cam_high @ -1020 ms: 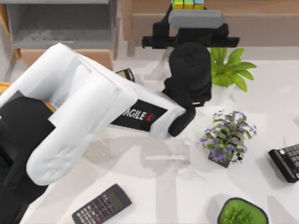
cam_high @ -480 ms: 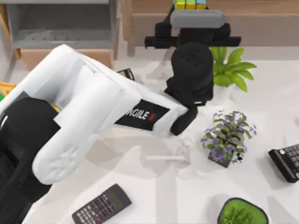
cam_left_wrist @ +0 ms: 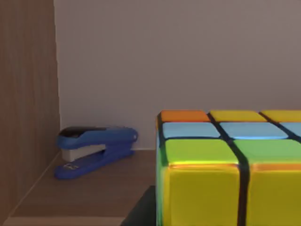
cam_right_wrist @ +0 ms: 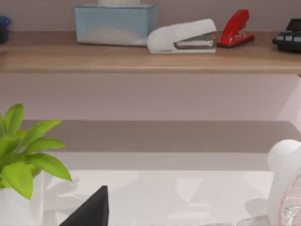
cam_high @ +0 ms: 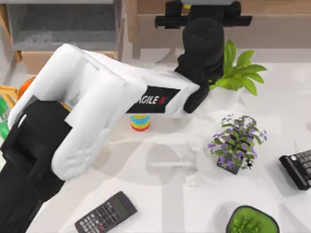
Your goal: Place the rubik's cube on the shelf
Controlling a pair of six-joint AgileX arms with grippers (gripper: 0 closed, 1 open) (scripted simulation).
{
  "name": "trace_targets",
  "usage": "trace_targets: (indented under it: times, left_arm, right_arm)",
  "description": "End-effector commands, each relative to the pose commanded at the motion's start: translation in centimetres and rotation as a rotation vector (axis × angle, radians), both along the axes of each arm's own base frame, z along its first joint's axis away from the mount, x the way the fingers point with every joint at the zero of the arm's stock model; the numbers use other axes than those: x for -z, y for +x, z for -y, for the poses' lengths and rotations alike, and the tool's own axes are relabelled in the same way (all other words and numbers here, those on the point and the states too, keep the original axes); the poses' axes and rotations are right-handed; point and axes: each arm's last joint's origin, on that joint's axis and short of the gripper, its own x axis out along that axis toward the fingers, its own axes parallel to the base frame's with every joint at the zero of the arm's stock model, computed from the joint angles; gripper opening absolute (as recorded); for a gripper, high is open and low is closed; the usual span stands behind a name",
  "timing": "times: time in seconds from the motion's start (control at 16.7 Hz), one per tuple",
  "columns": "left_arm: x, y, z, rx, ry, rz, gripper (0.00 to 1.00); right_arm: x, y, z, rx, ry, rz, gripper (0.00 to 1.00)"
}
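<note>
White table spans the top view. Your left arm lies diagonally across it, from the lower left up to the top centre.

The shelf runs along the top edge, from the centre to the right. A grey-lined wooden box sits at the top left.

Left gripper is over the shelf board, right at the top edge of the top view. You can't tell its grip state from these views.

The rubik's cube sits very close to the left wrist camera, above the shelf board. Yellow, green, pale blue and orange tiles are showing. Its underside is cut off, so you can't tell whether it rests on the board.

A blue stapler lies on the board against the back wall, between the wooden upright and the cube, apart from both.

Right gripper: only a dark tip shows, low over the table and facing the shelf. Grip state can't be told.

On the table:
- Leafy green plant in a white pot, just right of the left arm's wrist.
- Purple-flowered plant below it.
- Black keyboard at the right edge.
- Calculator at the bottom left.
- Ring stack, partly under the left arm.
</note>
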Motion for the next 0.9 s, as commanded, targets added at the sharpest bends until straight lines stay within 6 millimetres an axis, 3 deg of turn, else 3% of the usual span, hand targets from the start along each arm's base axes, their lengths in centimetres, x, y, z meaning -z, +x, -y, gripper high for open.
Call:
trace_targets:
  times: [0.36,0.6,0.9]
  left_arm:
    - [-0.5,3.8,-0.5,-0.005,0.003,-0.005,0.0]
    - [-0.4,4.0,-0.6,-0.006,0.006,-0.008,0.0]
    - [-0.4,4.0,-0.6,-0.006,0.006,-0.008,0.38]
  right_arm:
    - [0.0,0.0,0.0,0.0,0.0,0.0,1.0]
    - [0.0,0.0,0.0,0.0,0.0,0.0,1.0]
    - [0.0,0.0,0.0,0.0,0.0,0.0,1.0]
